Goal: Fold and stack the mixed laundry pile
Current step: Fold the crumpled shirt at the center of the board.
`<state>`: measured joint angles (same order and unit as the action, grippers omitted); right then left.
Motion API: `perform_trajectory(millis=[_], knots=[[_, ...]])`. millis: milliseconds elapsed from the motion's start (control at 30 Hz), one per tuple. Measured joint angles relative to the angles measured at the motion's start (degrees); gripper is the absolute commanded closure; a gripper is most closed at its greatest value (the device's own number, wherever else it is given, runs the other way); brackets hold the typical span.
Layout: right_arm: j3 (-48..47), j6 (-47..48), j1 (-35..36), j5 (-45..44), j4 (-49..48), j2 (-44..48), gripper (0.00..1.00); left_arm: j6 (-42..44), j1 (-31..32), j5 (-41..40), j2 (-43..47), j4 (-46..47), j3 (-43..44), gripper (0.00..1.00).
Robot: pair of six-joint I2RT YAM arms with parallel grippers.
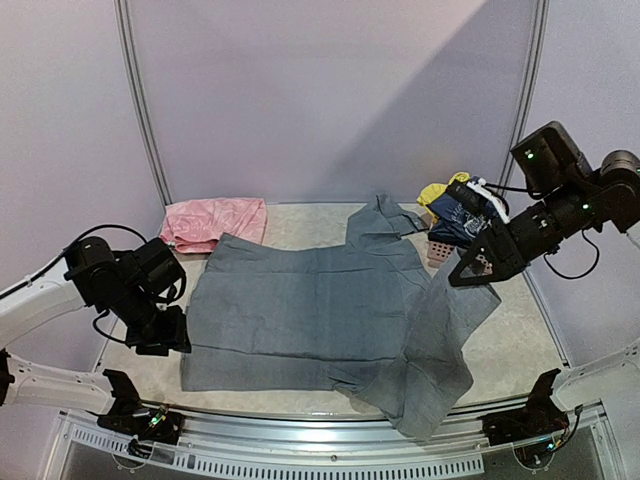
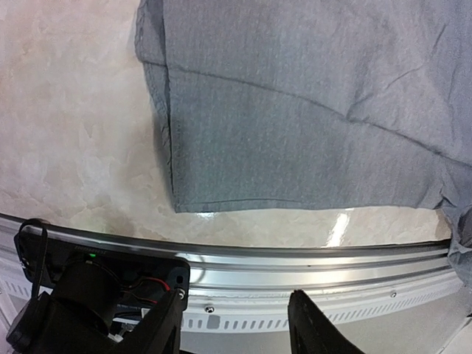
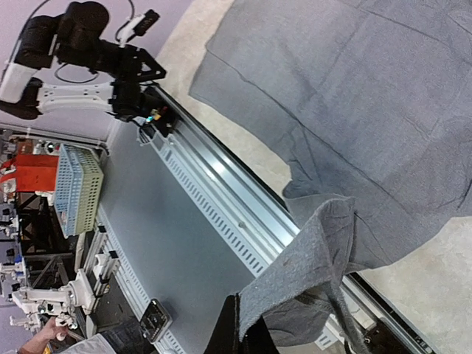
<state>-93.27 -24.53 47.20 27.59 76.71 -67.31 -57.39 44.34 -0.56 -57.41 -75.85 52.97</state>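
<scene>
A grey collared shirt (image 1: 310, 315) lies spread across the middle of the table, with its right side lifted off the surface. My right gripper (image 1: 470, 272) is shut on that raised edge, and in the right wrist view the grey shirt (image 3: 317, 265) hangs from the right gripper (image 3: 254, 335). My left gripper (image 1: 170, 335) sits at the shirt's front left corner. In the left wrist view the left gripper (image 2: 234, 317) is open over the table rail, with nothing between its fingers and the grey shirt's hem (image 2: 295, 147) just beyond it. A yellow piece (image 1: 435, 192) and a navy top (image 1: 465, 215) are heaped at the back right.
A pink cloth (image 1: 213, 222) lies at the back left of the table. A pink slatted basket (image 1: 438, 250) shows under the heap at the back right. The table's metal rail (image 2: 295, 258) runs along the front edge. The shirt's right end hangs over that rail.
</scene>
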Motion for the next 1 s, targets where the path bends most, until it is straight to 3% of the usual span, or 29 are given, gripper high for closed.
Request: perform_trajectory(millis=[433,1000], knots=[[4.5,4.2,0.1,-8.4,-1.3,6.7,1.0,-1.9,-0.9,3.2,-6.2,6.8,-10.9,0.56],[4.5,4.5,0.1,-11.5,-1.3,10.1,1.0,0.6,-10.4,8.3,-9.6,20.3,-24.4,0.66]])
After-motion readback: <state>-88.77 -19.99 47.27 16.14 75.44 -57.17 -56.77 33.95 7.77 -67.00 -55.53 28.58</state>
